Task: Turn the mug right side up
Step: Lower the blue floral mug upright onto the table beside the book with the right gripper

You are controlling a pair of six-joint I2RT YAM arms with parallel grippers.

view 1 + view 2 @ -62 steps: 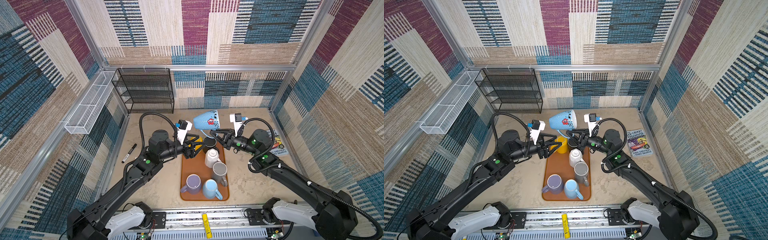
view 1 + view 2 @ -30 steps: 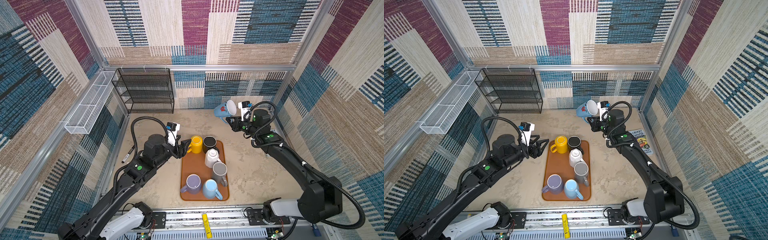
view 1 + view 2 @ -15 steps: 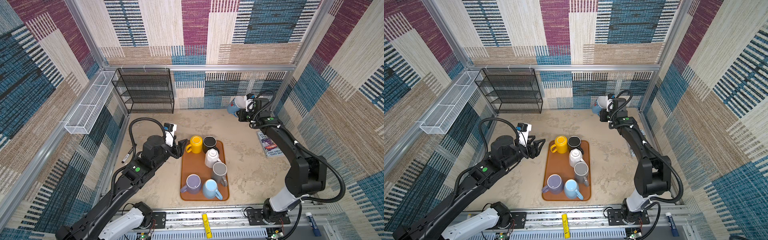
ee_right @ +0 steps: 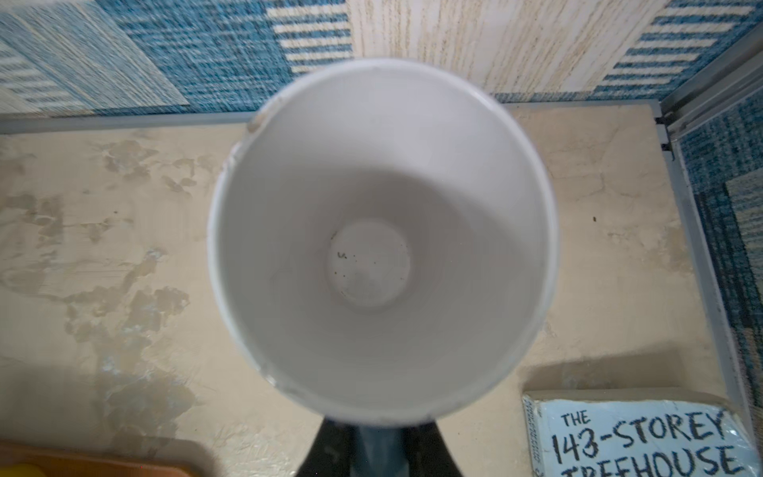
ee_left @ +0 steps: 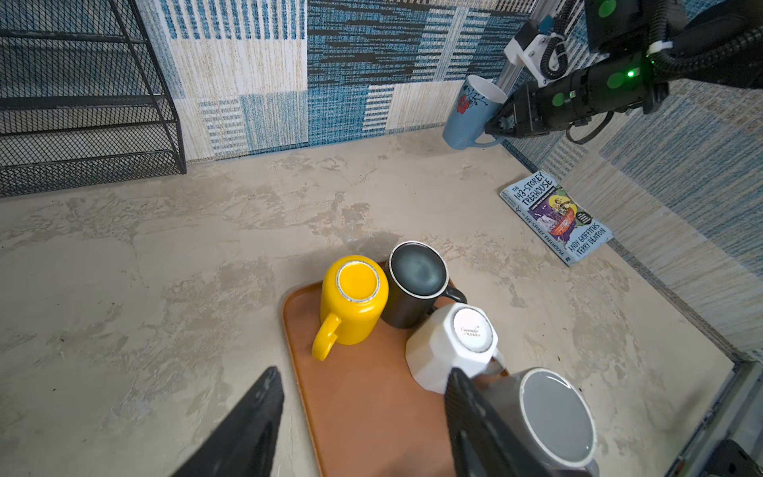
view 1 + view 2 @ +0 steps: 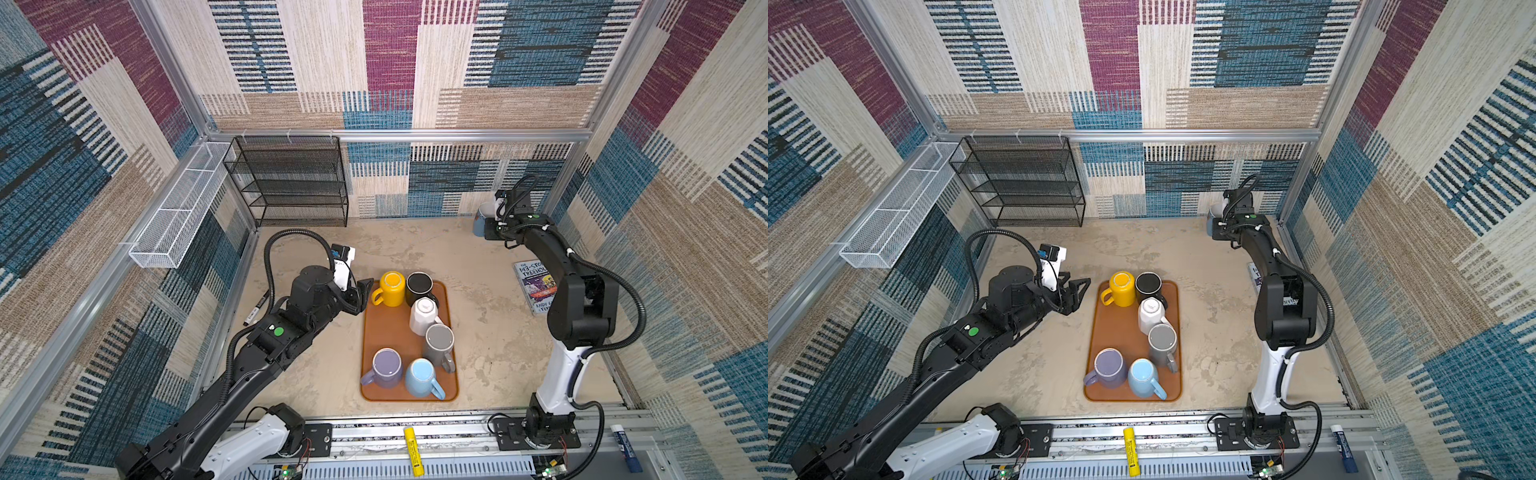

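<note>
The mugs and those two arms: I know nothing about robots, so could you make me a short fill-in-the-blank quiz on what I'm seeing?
1. The brown tray carries ___ mugs.
2. The right tool is shut on the ___ of the flowered blue mug.
3. That mug's opening faces ___.
4. The open left tool is nearest the mug coloured ___.

Missing words: six; handle; up; yellow
</note>
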